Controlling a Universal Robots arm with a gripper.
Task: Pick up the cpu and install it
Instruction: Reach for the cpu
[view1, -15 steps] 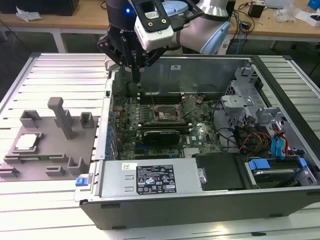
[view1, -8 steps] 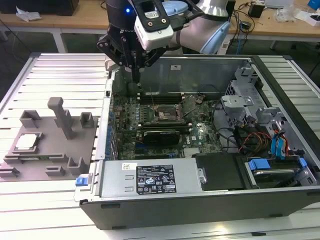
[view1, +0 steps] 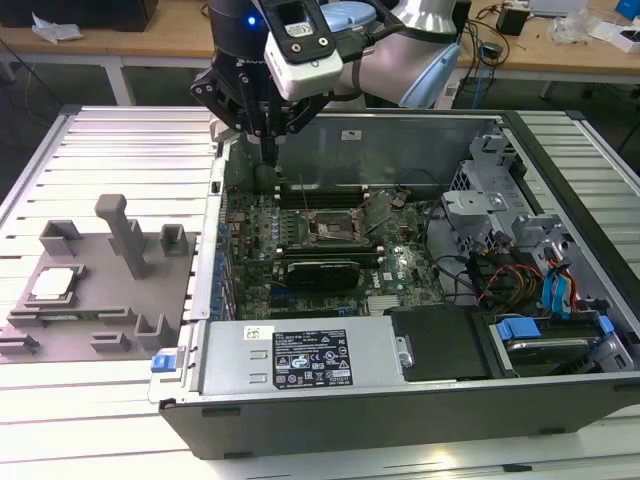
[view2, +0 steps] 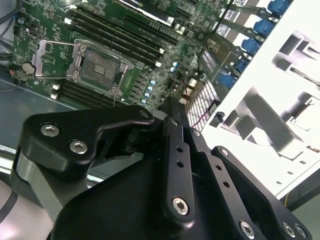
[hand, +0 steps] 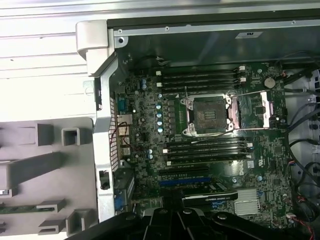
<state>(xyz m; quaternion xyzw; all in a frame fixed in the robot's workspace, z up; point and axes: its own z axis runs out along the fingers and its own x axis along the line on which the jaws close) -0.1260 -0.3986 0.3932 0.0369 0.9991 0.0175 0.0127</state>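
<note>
The cpu (view1: 52, 285), a small silvery square with a pale rim, lies flat in the grey plastic tray (view1: 110, 305) at the exterior view's left, outside the computer case. My gripper (view1: 268, 152) hangs over the back left corner of the case, well away from the cpu, its fingers drawn together with nothing between them. The motherboard socket (view1: 330, 228) sits bare in the middle of the board, its metal frame (hand: 262, 107) swung open to one side. In both wrist views the socket (view2: 97, 67) (hand: 207, 115) lies beyond the black gripper (view2: 172, 104).
The open computer case (view1: 300, 365) holds memory slots (hand: 200, 77), a drive cage (view1: 490, 190) and loose cables (view1: 500, 275). Upright blocks and a tall post (view1: 122, 232) rise from the tray. The case and the tray rest on a ribbed metal table (view1: 90, 420).
</note>
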